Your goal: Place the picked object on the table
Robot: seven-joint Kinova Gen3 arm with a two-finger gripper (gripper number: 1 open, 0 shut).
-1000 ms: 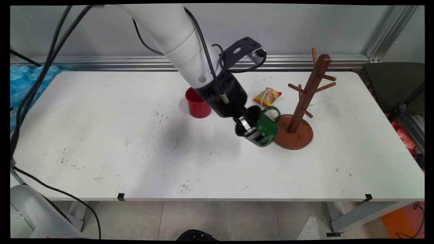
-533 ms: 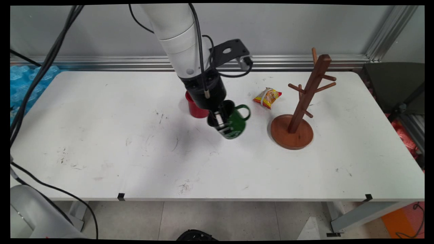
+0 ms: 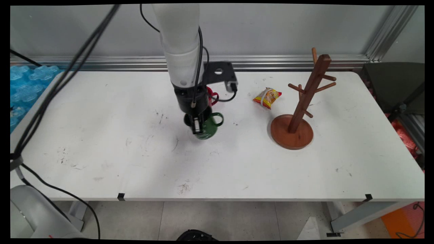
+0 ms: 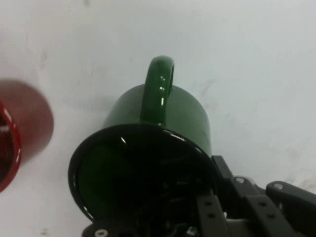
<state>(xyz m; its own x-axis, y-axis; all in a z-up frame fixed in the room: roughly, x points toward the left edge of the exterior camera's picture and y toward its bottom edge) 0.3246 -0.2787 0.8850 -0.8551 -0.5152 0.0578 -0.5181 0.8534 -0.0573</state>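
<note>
My gripper [image 3: 197, 128] is shut on the rim of a green mug [image 3: 208, 126], one finger inside it and one outside. The mug hangs low over the table's middle, handle [image 3: 218, 118] to the right. In the hand view the green mug [image 4: 148, 153] fills the centre, its dark mouth toward the camera and its handle [image 4: 159, 84] pointing up; the gripper [image 4: 197, 217] clamps its rim at the bottom. A red mug [image 3: 211, 95] stands just behind the hand, mostly hidden by the arm, and shows in the hand view as a red mug [image 4: 15, 138] at the left edge.
A wooden mug tree [image 3: 300, 105] with bare pegs stands on its round base at the right. A yellow and red snack packet [image 3: 267, 97] lies between it and the arm. The white table [image 3: 101, 152] bears scuff marks. Black cables hang at the left.
The arm has carried the green mug leftward, away from the mug tree's base, to just in front of the red mug, and the hand now points more straight down.
</note>
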